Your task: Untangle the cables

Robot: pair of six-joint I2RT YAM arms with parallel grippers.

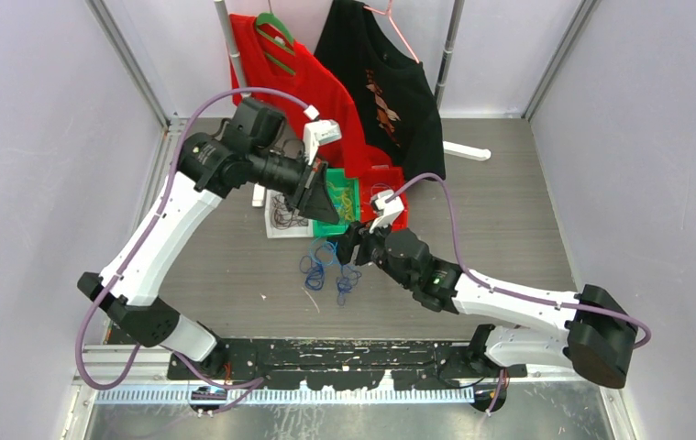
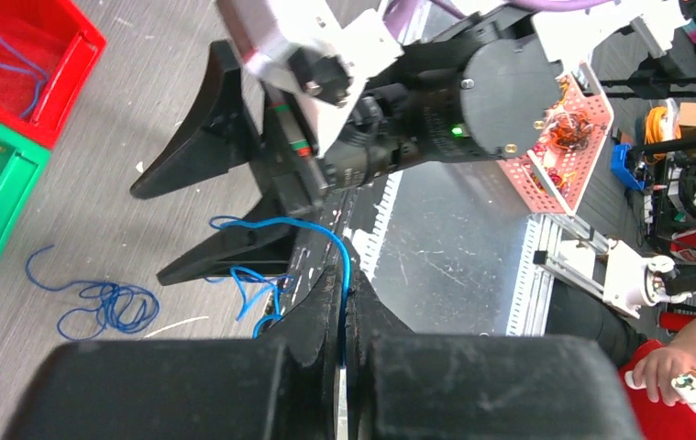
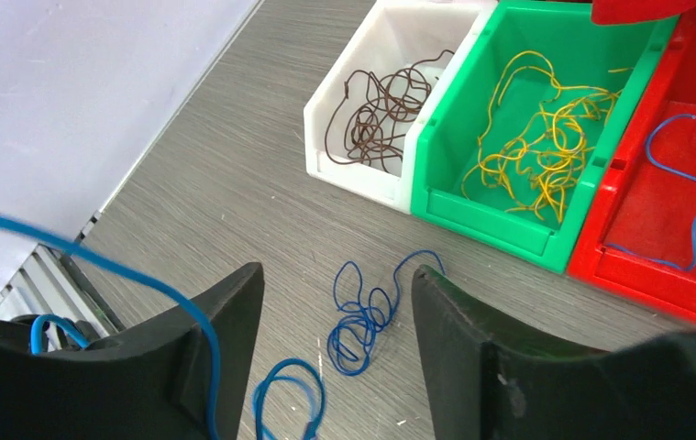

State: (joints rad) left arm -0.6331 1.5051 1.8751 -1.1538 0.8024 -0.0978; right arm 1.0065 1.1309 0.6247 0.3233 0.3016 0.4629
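Pinching 1 blue cable [image 2: 330,236] in the left gripper [image 2: 344,284], lower centre; holding the right gripper [image 3: 336,275] spread over a blue tangle [image 3: 362,321].

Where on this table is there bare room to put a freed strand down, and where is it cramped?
Bare table right of the red bin, out to the right wall. Also left of the white bin. Crowded: in front of the bins, where blue cables lie close to the left gripper and right gripper.
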